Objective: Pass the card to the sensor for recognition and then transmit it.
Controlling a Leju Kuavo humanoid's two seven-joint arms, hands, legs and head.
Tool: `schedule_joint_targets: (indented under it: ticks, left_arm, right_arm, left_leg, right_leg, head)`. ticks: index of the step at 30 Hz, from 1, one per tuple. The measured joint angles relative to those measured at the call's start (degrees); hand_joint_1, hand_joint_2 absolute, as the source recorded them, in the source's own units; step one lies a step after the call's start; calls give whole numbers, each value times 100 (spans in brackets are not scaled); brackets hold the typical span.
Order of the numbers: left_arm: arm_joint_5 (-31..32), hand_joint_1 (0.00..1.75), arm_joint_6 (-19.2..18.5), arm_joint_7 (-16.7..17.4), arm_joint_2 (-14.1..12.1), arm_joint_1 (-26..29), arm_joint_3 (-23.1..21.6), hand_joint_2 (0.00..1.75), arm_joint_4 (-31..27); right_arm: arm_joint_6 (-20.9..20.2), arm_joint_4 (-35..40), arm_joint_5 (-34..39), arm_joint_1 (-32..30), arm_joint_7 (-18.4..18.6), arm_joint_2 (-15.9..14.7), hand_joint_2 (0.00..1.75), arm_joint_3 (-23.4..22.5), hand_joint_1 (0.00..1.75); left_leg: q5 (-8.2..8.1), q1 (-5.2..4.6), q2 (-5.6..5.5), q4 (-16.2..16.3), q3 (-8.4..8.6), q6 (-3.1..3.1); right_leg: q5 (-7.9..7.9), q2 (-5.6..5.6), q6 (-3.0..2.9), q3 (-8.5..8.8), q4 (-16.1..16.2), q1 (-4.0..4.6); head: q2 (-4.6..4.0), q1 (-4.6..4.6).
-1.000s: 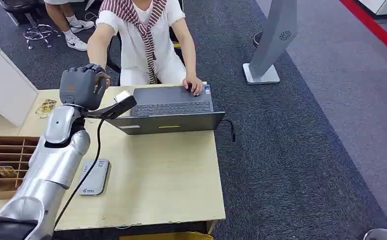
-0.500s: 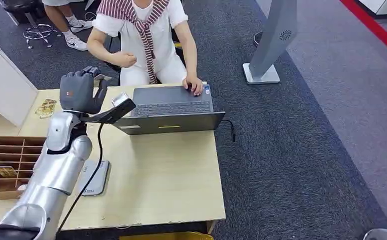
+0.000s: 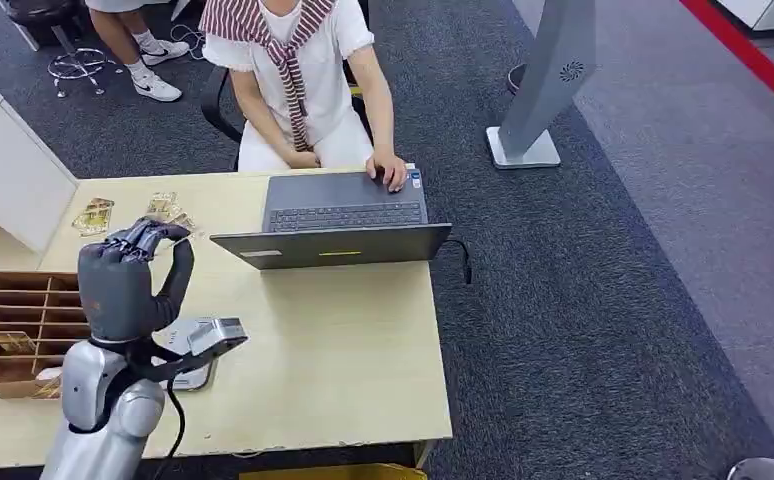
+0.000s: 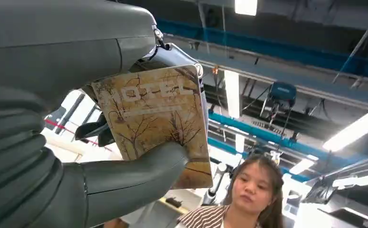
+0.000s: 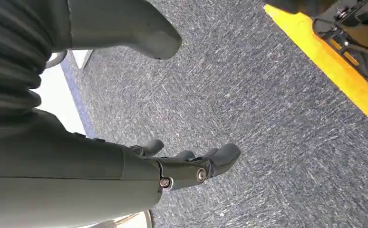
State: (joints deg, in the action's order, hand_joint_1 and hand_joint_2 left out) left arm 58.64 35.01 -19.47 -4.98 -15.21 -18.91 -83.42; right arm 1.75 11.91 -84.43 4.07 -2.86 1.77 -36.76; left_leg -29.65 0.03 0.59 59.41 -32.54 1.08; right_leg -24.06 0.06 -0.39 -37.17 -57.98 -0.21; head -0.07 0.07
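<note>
One card (image 4: 156, 126), brownish with bare-tree art and "HOTEL" lettering, sits in your left hand (image 3: 123, 285): in the left wrist view you see the thick grey thumb (image 4: 139, 173) pressed across its face and darker fingers behind its top edge. In the head view the card itself is hidden behind the hand, which is raised above the table's (image 3: 343, 350) left part, back of the hand toward the camera, fingers curled up. The grey sensor pad (image 3: 195, 370) lies flat on the table just under the wrist, mostly covered by the wrist camera bracket. Left of that you have a brown compartment tray (image 3: 23, 310) with one card-like item in a near slot. More cards (image 3: 94, 215) lie loose near the table's far left edge, and a second small pile (image 3: 168, 208) is just past the hand's fingertips. An open grey laptop (image 3: 343, 215) stands at the far side of the table, screen back toward you. A person (image 3: 298, 80) in a white top with a striped scarf sits behind it, one hand on the laptop's far right corner. A white cabinet (image 3: 8, 170) is at the far left, a grey kiosk stand (image 3: 548, 85) on the carpet at right. Your right hand (image 5: 172, 166) hangs over grey carpet, holding nothing, fingers loosely bent and apart from the thumb.
</note>
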Motion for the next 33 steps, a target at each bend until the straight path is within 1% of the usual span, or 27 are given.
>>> schedule_joint_targets:
  ticks: [4, 7, 10, 12, 13, 14, 16, 18, 24, 28, 33]
  left_arm:
    - [-11, 175, 168, -157, -96, 531, 0, 175, -477]
    - [-13, 175, 215, -175, -175, 898, 0, 175, -678]
    - [102, 175, 75, -70, -274, 1311, 0, 175, -696]
    - [129, 175, 44, -51, -337, 1480, 0, 175, -670]
    - [144, 175, -22, -35, -376, 1542, 2, 175, -641]
    - [146, 175, -186, -13, -414, 1575, 2, 175, -611]
    - [146, 175, -420, 54, -483, 1613, 2, 175, -474]
    - [206, 175, -570, 149, -532, 1635, 35, 175, -293]
    - [428, 175, -1092, 461, -636, 1585, 221, 175, 461]
    - [584, 175, -1125, 730, -630, 1365, 330, 175, 970]
    - [680, 175, -1101, 859, -597, 1038, 398, 175, 1477]
  right_arm:
    - [50, -2, 13, -39, -52, -26, 175, 0, 0]
    - [96, -6, 100, -68, -70, -37, 175, -13, 0]
    - [142, -9, 153, -112, -70, -44, 175, -46, 0]
    - [144, -13, 188, -138, -70, -48, 175, -57, 0]
    - [144, -15, 188, -145, -70, -50, 175, -59, 0]
    - [144, -18, 184, -146, -68, -55, 175, -61, 0]
    - [142, -24, 177, -146, -65, -63, 175, -63, 0]
    - [142, -26, 177, -151, -59, -70, 175, -70, 0]
    - [131, -28, 72, -168, -61, -94, 175, -72, 0]
    - [127, -31, 41, -168, -85, -103, 175, -72, 0]
    - [122, -31, -28, -165, -105, -105, 175, -66, 0]
  left_leg:
    - [-1, -1, 0, 0, 0, 1]
    - [-2, 0, 0, 0, -1, 1]
    - [-4, -1, 1, 0, 0, 1]
    - [-4, -1, 0, 0, -1, 1]
    - [-5, -1, -1, 0, -2, 1]
    - [-4, -1, -2, -1, -2, 1]
    - [-4, 0, -2, -1, -1, 1]
    - [-4, 1, 0, -1, -1, 1]
    - [-2, 0, -1, -1, 0, -1]
    - [-1, 1, -3, -1, -1, -1]
    - [-1, 1, -4, -1, -1, 1]
  right_leg:
    - [0, 0, 0, 0, 1, 0]
    - [-1, 0, 1, 0, 1, 0]
    - [-2, 1, 2, -1, 1, 0]
    - [-3, 0, 2, -1, 2, 1]
    - [-3, -2, 2, -1, 2, 1]
    - [-3, -3, 2, 0, 2, 1]
    - [-3, -3, 2, 0, 2, 1]
    - [-2, -3, 1, 0, 2, 0]
    - [-2, -3, 1, 0, 1, 1]
    - [-1, -3, 1, 0, 1, 1]
    - [-1, -3, 3, 0, 1, 1]
  head:
    - [0, 0]
    - [0, 0]
    - [0, -2]
    - [0, 0]
    - [0, -2]
    - [-2, 0]
    - [0, 0]
    - [0, 0]
    - [0, 0]
    - [0, 0]
    - [0, 0]
